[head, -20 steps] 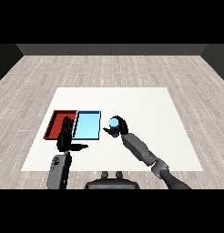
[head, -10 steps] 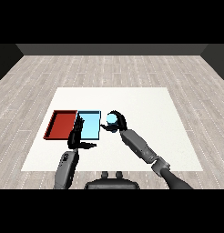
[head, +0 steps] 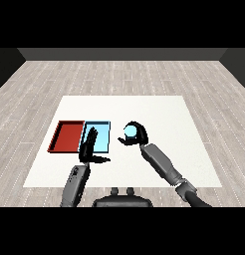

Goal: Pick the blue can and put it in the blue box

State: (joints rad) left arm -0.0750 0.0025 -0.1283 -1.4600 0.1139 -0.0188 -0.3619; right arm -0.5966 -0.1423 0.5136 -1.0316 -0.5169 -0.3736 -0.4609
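Note:
The blue can [head: 130, 132] sits inside my right hand [head: 139, 136], whose fingers and thumb curl round it, just right of the light blue tray [head: 102, 138]. The can is to the right of the tray's right rim. My left hand [head: 88, 149] stands with straight fingers over the near left part of the blue tray, thumb pointing right, holding nothing. The red tray [head: 67, 136] lies directly left of the blue one.
The white table [head: 159, 109] stretches wide behind and to the right of the trays. A grey plank floor [head: 124, 74] surrounds it. My right forearm [head: 162, 162] crosses the table's near right part.
My left hand has moved right, from in front of the red tray to over the blue tray's near left part. My right hand with the can has shifted slightly right, away from the blue tray.

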